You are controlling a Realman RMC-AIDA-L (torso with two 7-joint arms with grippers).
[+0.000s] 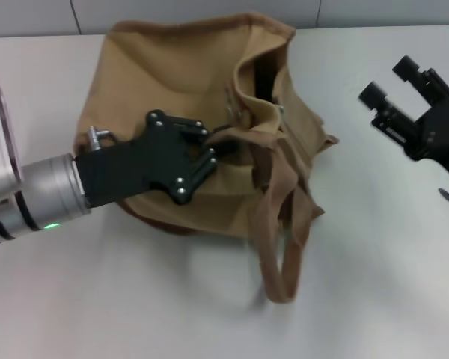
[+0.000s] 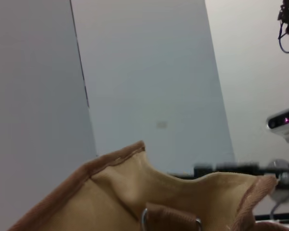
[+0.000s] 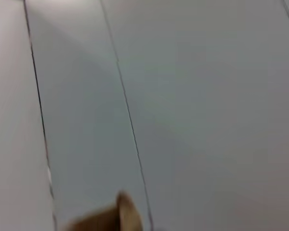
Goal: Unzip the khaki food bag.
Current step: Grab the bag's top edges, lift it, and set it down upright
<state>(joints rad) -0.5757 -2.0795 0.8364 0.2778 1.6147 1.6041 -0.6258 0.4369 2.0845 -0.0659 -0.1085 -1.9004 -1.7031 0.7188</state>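
Observation:
The khaki food bag (image 1: 187,82) lies slumped in the middle of the white table, with its strap handles (image 1: 280,224) trailing toward me. A dark gap (image 1: 263,75) shows along its top opening. My left gripper (image 1: 218,146) reaches in from the left and lies over the bag's front, its tip against the folded fabric below the opening. The tip is closed on a strap. The left wrist view shows the bag's brown-trimmed rim (image 2: 118,156) and a metal ring (image 2: 171,222). My right gripper (image 1: 390,81) hovers open and empty to the right of the bag, apart from it.
The white table (image 1: 374,284) spreads around the bag, and a grey panelled wall (image 1: 209,11) stands behind it. A scrap of tan fabric (image 3: 118,214) shows in the right wrist view against grey panels.

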